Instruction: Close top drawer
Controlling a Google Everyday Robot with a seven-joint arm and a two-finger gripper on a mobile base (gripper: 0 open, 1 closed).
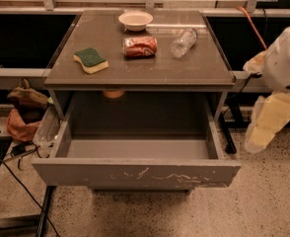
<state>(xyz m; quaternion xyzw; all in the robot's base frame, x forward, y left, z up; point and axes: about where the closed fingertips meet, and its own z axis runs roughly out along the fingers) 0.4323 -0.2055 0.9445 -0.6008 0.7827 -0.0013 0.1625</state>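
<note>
The top drawer (135,174) is pulled far out of the grey cabinet, and its flat front panel streaked with whitish scratches faces me. Its deep inside (135,147) looks empty but for a round orange thing at the back. My gripper (269,123), pale yellow below a white arm (285,60), hangs in the air to the right of the drawer, beside its right wall and a little above the front panel. It touches nothing.
On the cabinet top (204,68) lie a green-and-yellow sponge (90,59), a white bowl (135,19), a crushed red can (139,46) and a clear plastic bottle (183,42). Bags (24,110) and cables (17,179) lie on the floor at left.
</note>
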